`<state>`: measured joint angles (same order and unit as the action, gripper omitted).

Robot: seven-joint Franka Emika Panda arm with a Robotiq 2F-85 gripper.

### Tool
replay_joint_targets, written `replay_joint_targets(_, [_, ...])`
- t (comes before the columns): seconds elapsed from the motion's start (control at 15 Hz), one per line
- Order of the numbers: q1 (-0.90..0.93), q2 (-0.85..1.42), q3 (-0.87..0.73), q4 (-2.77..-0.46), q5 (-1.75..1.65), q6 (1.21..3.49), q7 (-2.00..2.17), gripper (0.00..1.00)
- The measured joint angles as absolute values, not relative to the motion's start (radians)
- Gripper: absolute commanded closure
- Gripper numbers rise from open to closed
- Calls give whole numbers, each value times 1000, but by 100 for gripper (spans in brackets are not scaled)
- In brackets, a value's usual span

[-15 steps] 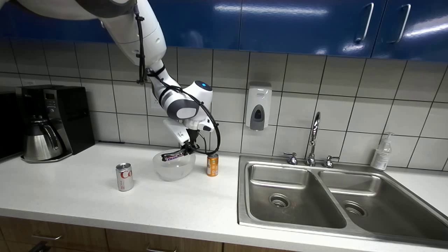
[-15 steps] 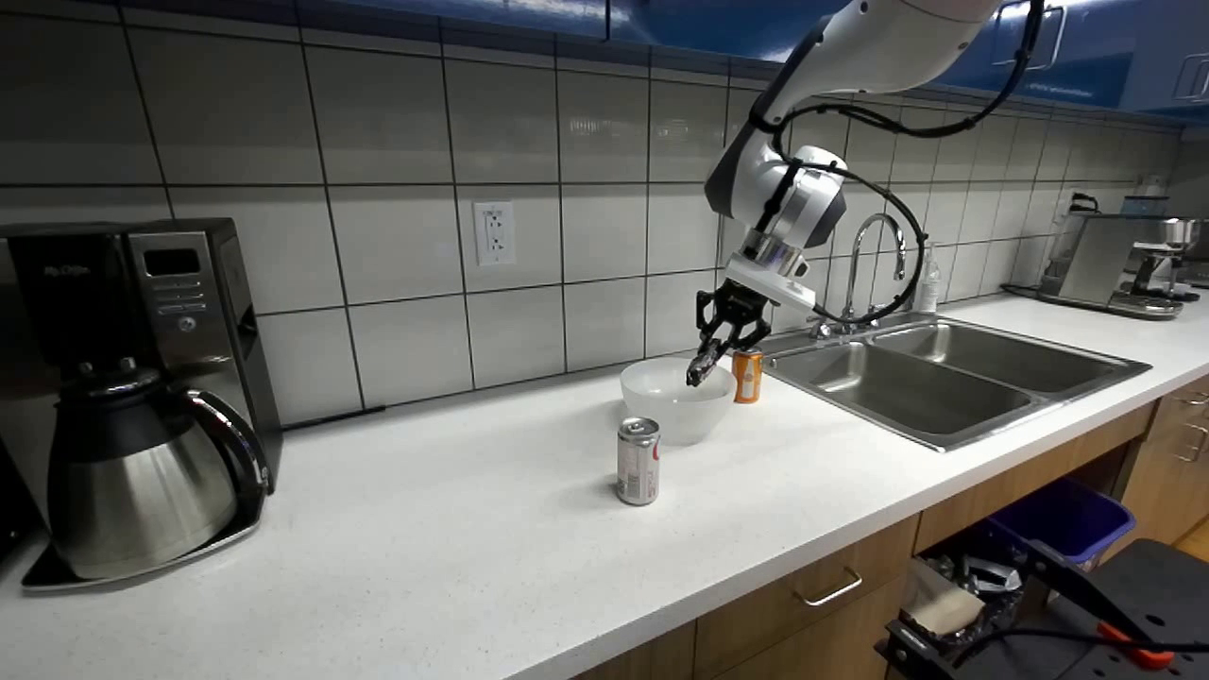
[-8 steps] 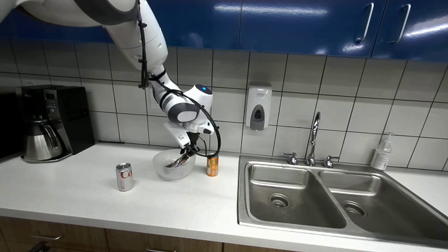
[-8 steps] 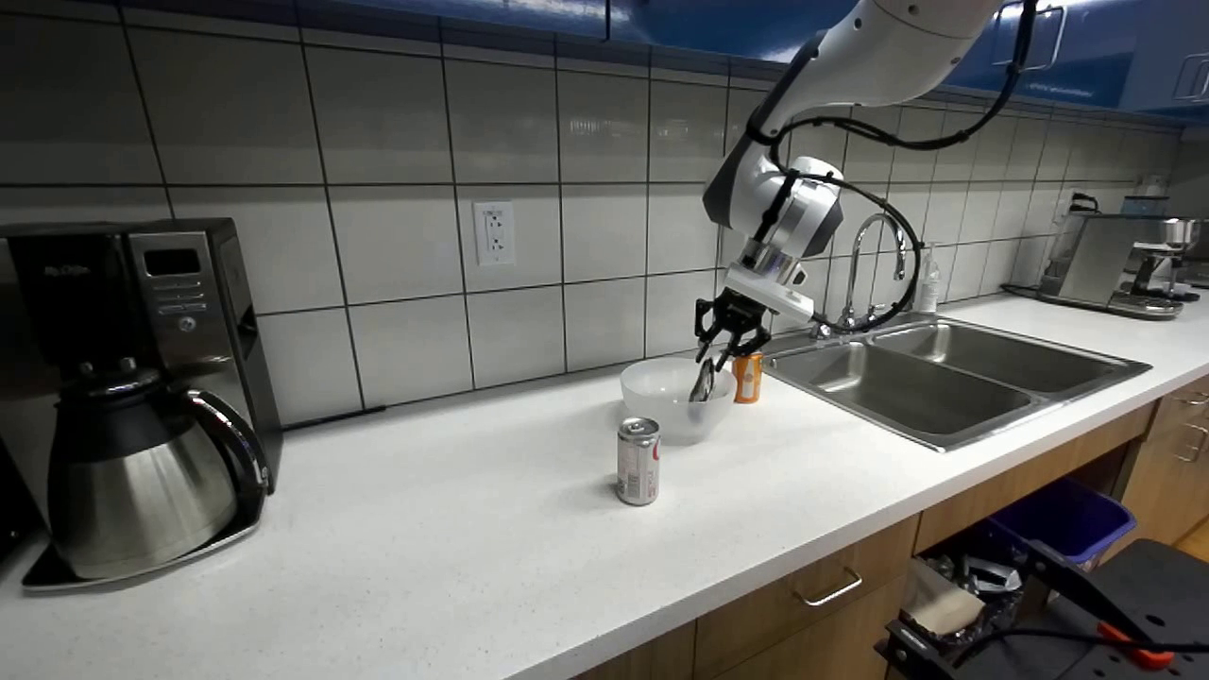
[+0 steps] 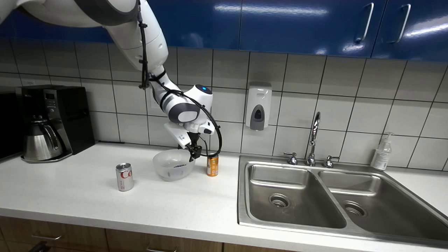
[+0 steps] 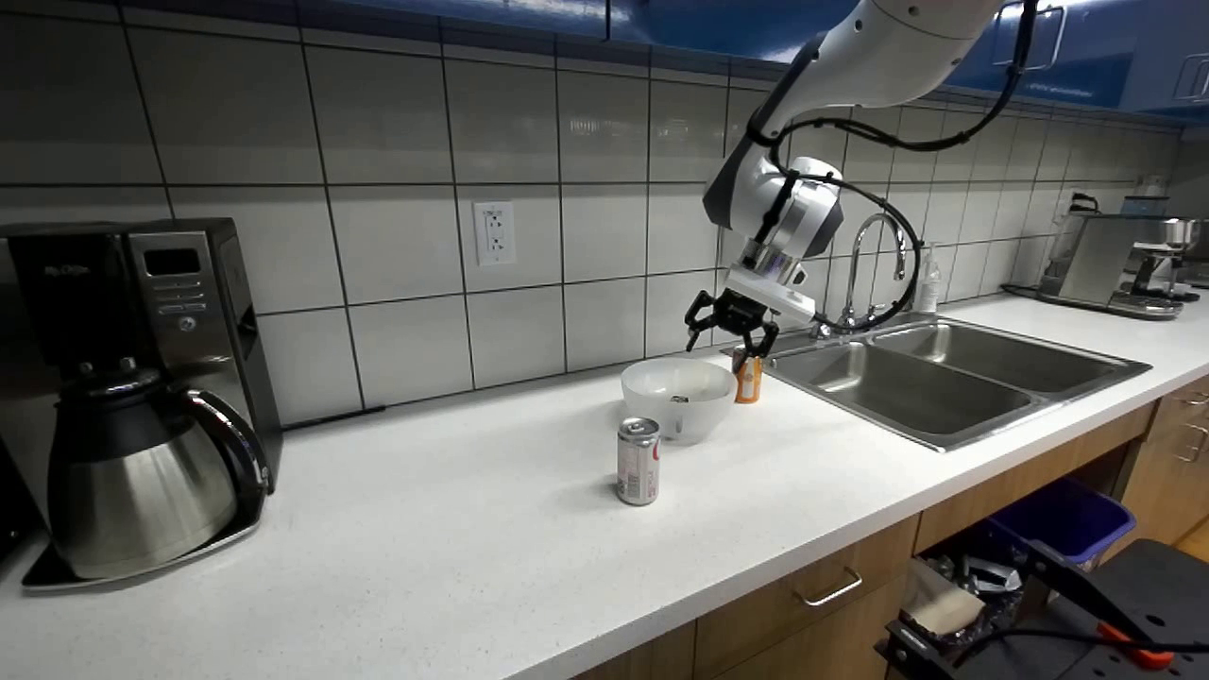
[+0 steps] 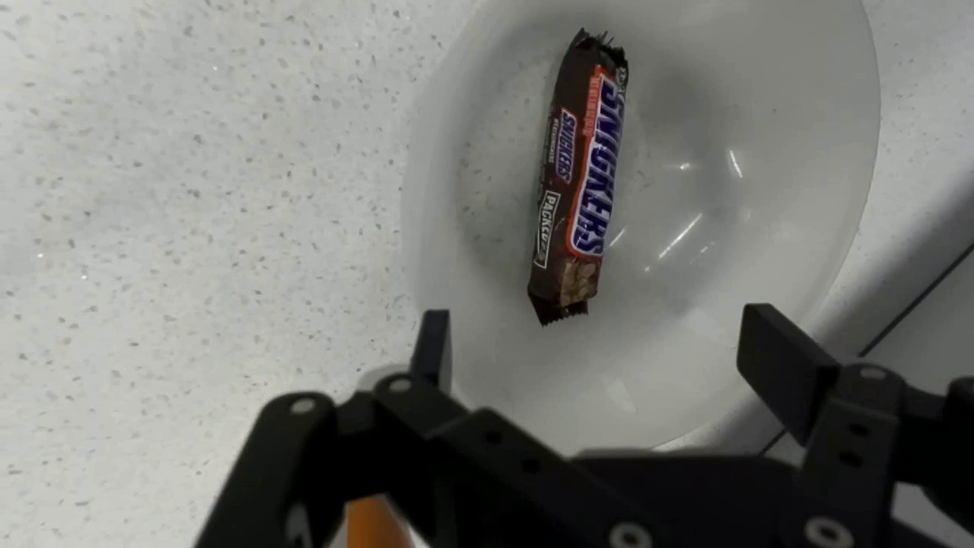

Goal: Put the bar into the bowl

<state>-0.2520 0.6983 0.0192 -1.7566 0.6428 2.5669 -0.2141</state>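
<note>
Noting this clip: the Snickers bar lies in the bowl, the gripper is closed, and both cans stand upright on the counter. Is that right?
Not quite: the gripper is open, not closed. The wrist view shows its fingers apart, holding nothing. The rest holds: the Snickers bar lies in the bowl, and the silver can and the orange can stand upright on the counter.

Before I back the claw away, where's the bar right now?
In the wrist view, the bar lies inside the bowl, left of the bowl's centre, and the open claw shows lower in the picture.
</note>
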Motion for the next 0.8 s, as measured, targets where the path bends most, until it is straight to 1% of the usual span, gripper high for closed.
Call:
replay_joint_targets(0.4, [-281, 685, 28, -1769, 638, 2568, -236, 0])
replay_joint_targets(0.8, [-352, 587, 67, -1885, 668, 2583, -374, 0])
